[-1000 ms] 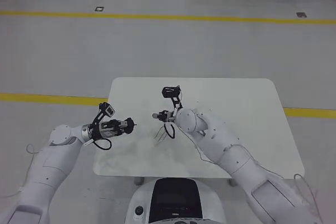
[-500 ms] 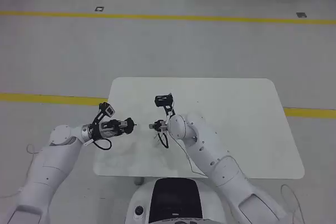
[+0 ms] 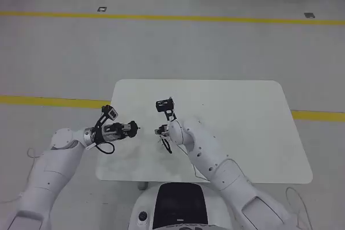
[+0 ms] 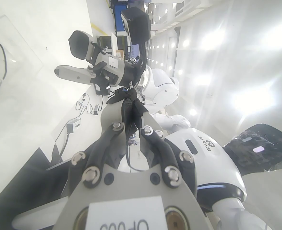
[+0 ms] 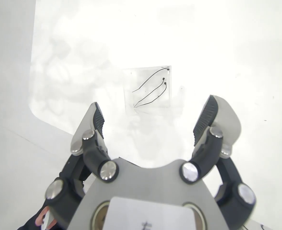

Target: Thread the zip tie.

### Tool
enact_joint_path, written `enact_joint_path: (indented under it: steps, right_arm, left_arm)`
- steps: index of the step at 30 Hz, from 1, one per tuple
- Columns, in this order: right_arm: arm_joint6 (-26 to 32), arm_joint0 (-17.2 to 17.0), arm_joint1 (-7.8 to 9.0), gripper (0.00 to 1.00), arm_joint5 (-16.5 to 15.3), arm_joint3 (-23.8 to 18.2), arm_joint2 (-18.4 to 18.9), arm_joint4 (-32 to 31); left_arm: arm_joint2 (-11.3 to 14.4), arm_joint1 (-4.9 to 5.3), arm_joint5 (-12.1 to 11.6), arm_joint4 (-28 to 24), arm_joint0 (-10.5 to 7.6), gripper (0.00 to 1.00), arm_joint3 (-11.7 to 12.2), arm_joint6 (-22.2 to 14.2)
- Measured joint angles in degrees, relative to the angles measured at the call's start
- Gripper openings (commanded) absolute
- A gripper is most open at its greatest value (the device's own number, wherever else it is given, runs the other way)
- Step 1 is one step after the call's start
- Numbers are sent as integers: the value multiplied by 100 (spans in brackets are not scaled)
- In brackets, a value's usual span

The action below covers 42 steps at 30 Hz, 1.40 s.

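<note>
Grip check, nearest first. Left gripper (image 4: 131,120) is left of centre in the top view, over the left part of the tabletop (image 3: 241,115). Its jaws are pinched almost together on a thin black strip, which I take for the zip tie (image 4: 130,100). A fine dark tail curls back between the fingers toward the palm. The head end is blurred, so I can't tell which way the slot faces.

Right gripper (image 5: 154,105) sits opposite it at frame centre in the top view, near but not touching. Its jaws are wide apart with nothing in them.

Further off, flat on the tabletop, is a clear sheet (image 5: 165,101) with a few spare ties (image 5: 153,89) lying loose on it.

Handling, my read: near-weightless nylon, springy rather than stiff, smooth and slick. It will bow or twist out of a lazy pinch. Not fragile. Take the tail close behind its tip so little free length is left to flop. Hold the other end just behind the head, pads clear of the slot.

Writing: there's a white sticker on each gripper's palm plate, print cut off at the frame edge. Nothing legible on the ties.
</note>
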Motion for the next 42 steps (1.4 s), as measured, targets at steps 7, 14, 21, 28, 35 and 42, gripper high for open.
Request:
enact_joint_path:
  steps: [7, 14, 21, 28, 35, 42]
  right_arm:
    - [201, 163, -367, 95, 0, 549, 0, -264]
    - [284, 254, -672, 84, 0, 1078, 150, -304]
    - [143, 368, -870, 55, 0, 1605, 305, -192]
    - [-6, 501, -998, 53, 0, 2053, 480, -149]
    - [-143, 610, -1092, 49, 0, 2416, 708, -275]
    - [-210, 677, -1178, 49, 0, 2593, 943, -557]
  left_arm:
    - [0, 0, 0, 0, 0, 0, 0, 0]
    - [0, 0, 0, 0, 0, 0, 0, 0]
    - [0, 0, 0, 0, 0, 0, 0, 0]
    - [0, 0, 0, 0, 0, 0, 0, 0]
    - [0, 0, 0, 0, 0, 0, 0, 0]
    - [0, 0, 0, 0, 0, 0, 0, 0]
